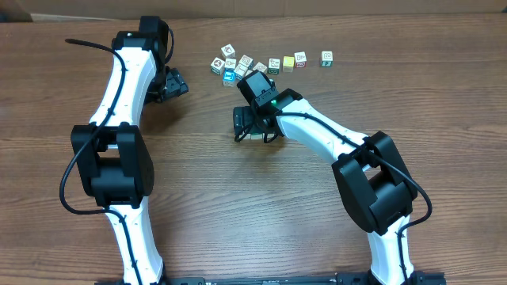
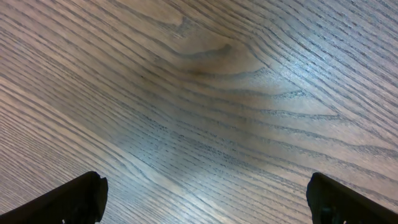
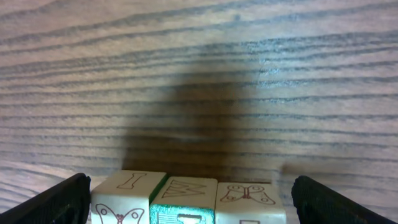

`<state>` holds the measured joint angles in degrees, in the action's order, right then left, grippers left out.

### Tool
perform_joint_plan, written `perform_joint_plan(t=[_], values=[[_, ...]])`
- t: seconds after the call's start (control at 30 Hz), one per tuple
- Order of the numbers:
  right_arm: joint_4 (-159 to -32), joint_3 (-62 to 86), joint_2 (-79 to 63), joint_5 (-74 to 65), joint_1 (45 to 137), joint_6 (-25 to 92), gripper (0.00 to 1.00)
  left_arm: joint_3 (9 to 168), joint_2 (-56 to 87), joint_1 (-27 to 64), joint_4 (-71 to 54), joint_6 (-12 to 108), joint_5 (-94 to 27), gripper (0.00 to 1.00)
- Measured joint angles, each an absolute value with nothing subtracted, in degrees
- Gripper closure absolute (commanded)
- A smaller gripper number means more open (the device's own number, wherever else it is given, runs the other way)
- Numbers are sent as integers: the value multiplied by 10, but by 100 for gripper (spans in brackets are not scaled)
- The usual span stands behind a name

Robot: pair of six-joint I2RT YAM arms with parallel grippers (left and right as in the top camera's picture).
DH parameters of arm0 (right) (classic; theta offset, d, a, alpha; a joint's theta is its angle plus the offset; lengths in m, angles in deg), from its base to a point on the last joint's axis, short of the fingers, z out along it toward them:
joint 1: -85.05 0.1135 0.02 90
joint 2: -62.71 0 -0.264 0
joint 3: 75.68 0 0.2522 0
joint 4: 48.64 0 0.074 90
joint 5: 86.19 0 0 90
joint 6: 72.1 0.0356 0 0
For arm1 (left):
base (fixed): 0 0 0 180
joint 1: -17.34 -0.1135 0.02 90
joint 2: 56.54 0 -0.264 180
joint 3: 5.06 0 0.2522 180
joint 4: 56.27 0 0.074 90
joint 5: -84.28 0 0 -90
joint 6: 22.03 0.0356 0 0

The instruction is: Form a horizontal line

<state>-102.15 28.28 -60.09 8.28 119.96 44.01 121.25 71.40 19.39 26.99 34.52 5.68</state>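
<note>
Right gripper (image 1: 252,127) sits mid-frame overhead, below the loose cluster (image 1: 230,63); left gripper (image 1: 173,83) is parked upper left. Left wrist: jaws spread over wood table (image 2: 205,93). Right wrist: jaws released, straddling the horizontal line (image 3: 183,200), 3 cubes visible, likely to square them.

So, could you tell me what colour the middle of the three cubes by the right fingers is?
Middle cube: teal-green front, best in the right wrist view.

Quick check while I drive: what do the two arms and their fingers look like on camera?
Both the left arm and right arm have white rounded links, bulky black joint housings and black cables running along them. The fingers are plain black. A green light glows on the right wrist.
</note>
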Motion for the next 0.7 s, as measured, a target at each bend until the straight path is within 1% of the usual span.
perform_joint_plan(t=[0.7], values=[[-1040,283,-601,81,1200,436,0,1212,714,194,270,345,57,0]])
